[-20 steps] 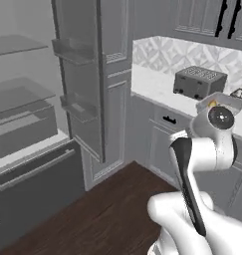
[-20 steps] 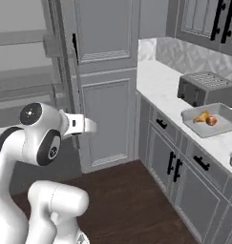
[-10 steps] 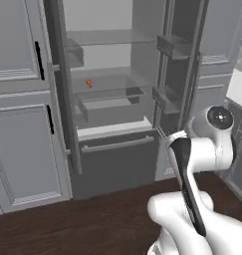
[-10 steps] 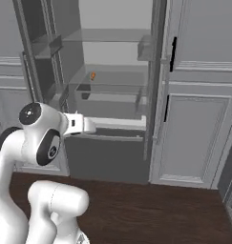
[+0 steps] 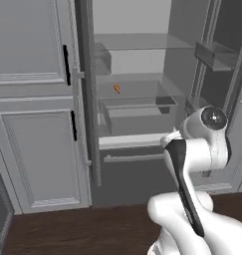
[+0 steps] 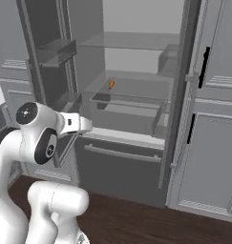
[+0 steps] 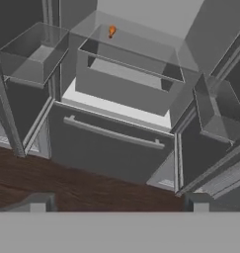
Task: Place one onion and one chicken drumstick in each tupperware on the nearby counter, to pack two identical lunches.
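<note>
drumstick (image 7: pixel 111 31) on fridge shelf, tool (image 7: pixel 116 200) spread wide

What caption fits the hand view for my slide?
Open end effector faces the open fridge, where a small orange drumstick lies on a shelf above the drawer.

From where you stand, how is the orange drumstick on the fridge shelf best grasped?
Probably across its thicker body, coming straight in from the open fridge front. The drumstick lies alone on the shelf above the drawer; it is too small here to tell which way its thin end points.
</note>
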### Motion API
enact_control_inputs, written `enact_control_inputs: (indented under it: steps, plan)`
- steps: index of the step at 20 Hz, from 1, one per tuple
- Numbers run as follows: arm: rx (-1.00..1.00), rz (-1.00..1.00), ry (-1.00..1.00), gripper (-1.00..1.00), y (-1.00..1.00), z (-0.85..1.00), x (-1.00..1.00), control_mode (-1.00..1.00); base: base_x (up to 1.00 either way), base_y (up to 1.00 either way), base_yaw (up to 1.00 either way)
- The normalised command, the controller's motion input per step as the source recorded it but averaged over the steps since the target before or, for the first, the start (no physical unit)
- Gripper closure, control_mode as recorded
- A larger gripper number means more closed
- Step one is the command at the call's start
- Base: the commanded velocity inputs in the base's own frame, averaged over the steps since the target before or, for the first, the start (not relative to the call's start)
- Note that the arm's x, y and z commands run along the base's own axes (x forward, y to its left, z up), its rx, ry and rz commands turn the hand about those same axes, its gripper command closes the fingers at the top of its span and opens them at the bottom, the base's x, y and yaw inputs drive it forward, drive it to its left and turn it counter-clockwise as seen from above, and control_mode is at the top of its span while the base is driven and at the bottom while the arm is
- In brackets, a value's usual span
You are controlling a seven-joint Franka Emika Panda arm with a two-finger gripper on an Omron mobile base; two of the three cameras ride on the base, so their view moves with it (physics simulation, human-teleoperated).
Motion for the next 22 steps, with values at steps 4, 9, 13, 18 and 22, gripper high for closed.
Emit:
enact_control_inputs:
  steps: [4, 9, 13, 18, 22]
  plan:
    - [0.0, 0.0, 0.0, -1.0, 0.0, 0.0, 0.0, 1.0, 0.95, -0.13, 0.09]
    - [0.0, 0.0, 0.0, -1.0, 0.0, 0.0, 0.0, 1.0, 0.94, -0.24, 0.05]
    - [0.0, 0.0, 0.0, -1.0, 0.0, 0.0, 0.0, 1.0, 0.65, -0.24, 0.03]
    - [0.0, 0.0, 0.0, -1.0, 0.0, -0.05, 0.22, -1.0, 0.27, 0.0, 0.0]
    - [0.0, 0.01, 0.0, -1.0, 0.0, -0.12, 0.83, -1.0, 0.0, 0.0, 0.0]
